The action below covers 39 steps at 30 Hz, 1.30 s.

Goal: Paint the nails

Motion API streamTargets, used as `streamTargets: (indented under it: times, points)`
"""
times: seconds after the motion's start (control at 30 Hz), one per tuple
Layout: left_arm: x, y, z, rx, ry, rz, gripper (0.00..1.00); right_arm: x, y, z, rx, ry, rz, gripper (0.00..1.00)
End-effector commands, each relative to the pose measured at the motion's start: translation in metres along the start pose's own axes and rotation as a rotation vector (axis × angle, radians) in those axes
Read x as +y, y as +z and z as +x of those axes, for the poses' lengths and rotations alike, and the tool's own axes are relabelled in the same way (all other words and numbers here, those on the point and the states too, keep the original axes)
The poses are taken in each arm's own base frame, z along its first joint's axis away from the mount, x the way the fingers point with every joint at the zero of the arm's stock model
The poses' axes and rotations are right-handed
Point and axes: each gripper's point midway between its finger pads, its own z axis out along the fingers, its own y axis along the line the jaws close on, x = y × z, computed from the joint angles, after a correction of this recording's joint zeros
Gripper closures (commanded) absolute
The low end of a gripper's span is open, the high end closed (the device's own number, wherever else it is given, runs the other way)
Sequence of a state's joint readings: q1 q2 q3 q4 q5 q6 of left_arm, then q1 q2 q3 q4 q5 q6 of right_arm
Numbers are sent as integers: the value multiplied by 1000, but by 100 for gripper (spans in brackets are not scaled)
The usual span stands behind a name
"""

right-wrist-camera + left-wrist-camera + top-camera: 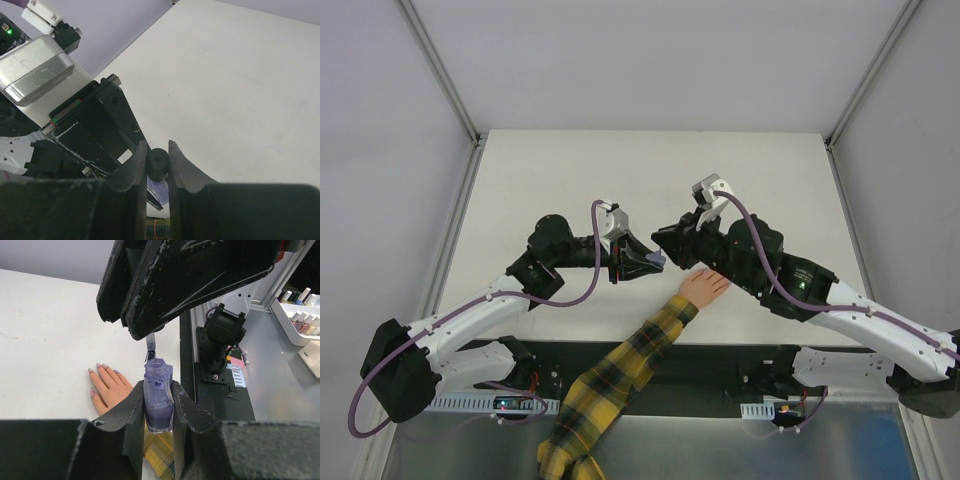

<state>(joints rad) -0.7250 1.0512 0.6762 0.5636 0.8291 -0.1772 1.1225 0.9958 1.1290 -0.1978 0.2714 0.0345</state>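
A small peach-skinned hand [704, 286] lies palm down on the white table [620, 170]. Its forearm, in a yellow-and-black plaid sleeve [620, 375], runs up from the near edge, so the long axis goes from 7 o'clock to 1 o'clock in the top view. The fingers point toward 2 o'clock, and their tips are hidden there under the right arm. In the left wrist view the fingers are slightly spread and point toward 10 o'clock, showing the tiny pale nails [98, 366] at their ends. The left gripper [158, 390] hangs just at 9 o'clock of the hand in the top view. It is clamped on a small purple glass bottle [159, 412], which stands upright with its neck open. The right gripper [157, 148] pinches a round dark cap [158, 164] between its two fingers and is held directly above the bottle. A thin brush [150, 345] hangs down from the cap. Its dark tip is at the rim of the bottle's mouth, and whether it touches cannot be told.
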Motion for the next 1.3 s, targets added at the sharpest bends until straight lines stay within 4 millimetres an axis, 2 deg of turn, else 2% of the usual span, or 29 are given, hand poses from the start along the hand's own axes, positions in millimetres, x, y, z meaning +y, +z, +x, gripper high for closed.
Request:
streamTargets:
  times: [0.0,0.2,0.43,1.27]
  points:
    - [-7,3,-27,-56,66,41,100,9,-10,-32,-93,36,-39,99]
    - [-6,3,-25,-50,60,42,100,9,-11,-32,-95,35,-40,99]
    - [-7,3,-27,-54,65,43,100,8,-6,-22,-73,46,-38,99]
    - [-11,0,-32,-80,90,47,100,5,-1,-7,-38,54,-30,99]
